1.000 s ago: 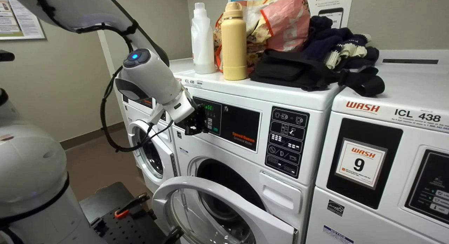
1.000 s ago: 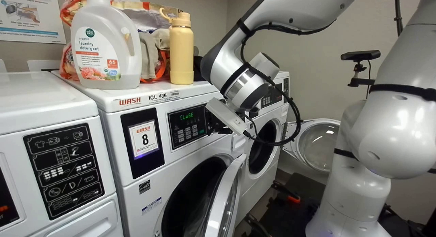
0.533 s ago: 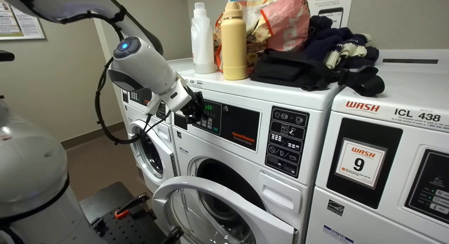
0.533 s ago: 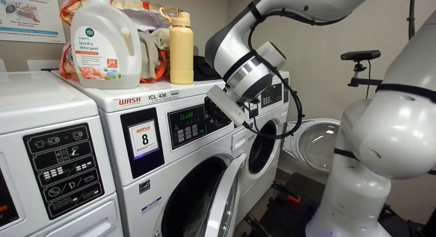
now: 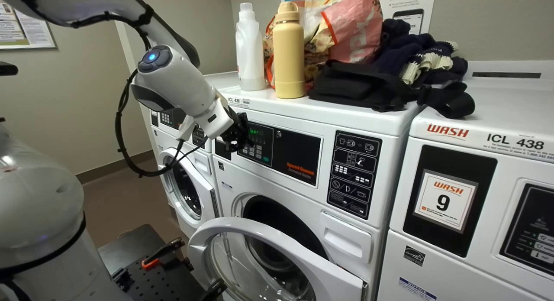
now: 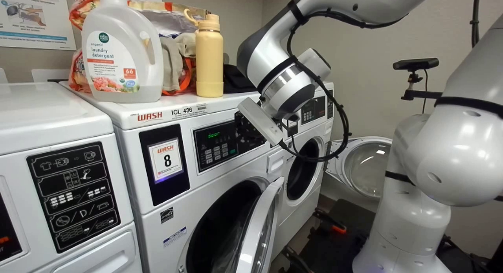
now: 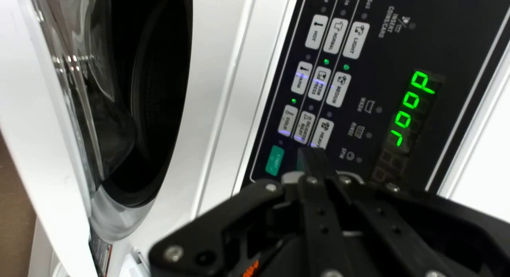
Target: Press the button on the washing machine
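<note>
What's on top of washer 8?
Washer 8 bears a detergent jug, yellow bottle, patterned bag and dark fabric reaching the next machine. The bag hides most of its contents and anything behind it.

A jug and bottle stand on the washing machine before a bag; the end effector is before the control panel.

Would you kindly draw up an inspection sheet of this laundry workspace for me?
Surface: white machine top, bearing the clutter.
Job's things: washing machine, its door open; display reads "door"; green START key visible.
Clutter: detergent jug, yellow bottle, pink bag, dark fabric.
Gripper: shut, in front of the control panel; nothing seen in it; contact unclear.
Cables: black cable strapped along the arm, with a slack loop.
Surroundings: machine marked 9 alongside; wall poster.
</note>
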Controlling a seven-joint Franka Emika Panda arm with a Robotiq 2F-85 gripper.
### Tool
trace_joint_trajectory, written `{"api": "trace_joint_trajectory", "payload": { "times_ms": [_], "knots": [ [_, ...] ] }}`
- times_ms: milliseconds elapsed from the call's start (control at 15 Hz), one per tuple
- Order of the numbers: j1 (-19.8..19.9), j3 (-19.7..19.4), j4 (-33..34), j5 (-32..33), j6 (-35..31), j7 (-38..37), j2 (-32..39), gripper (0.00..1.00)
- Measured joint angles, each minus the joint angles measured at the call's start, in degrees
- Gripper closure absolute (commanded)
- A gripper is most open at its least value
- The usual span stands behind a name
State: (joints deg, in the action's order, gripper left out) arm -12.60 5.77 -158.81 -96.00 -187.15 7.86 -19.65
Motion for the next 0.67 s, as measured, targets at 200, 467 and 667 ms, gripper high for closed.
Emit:
{"api": "trace_joint_trajectory", "payload": {
  "times_ms": [200,467,667],
  "knots": [
    [0.22,-0.74,0.05,1.52,2.27,0.01,0.39,1.0],
    [1.13,-4.21,1.69,3.45,10.63,2.11,3.52,1.0],
    [2.1,-6.76,6.14,3.25,14.34,6.76,9.92,1.0]
  ]
}}
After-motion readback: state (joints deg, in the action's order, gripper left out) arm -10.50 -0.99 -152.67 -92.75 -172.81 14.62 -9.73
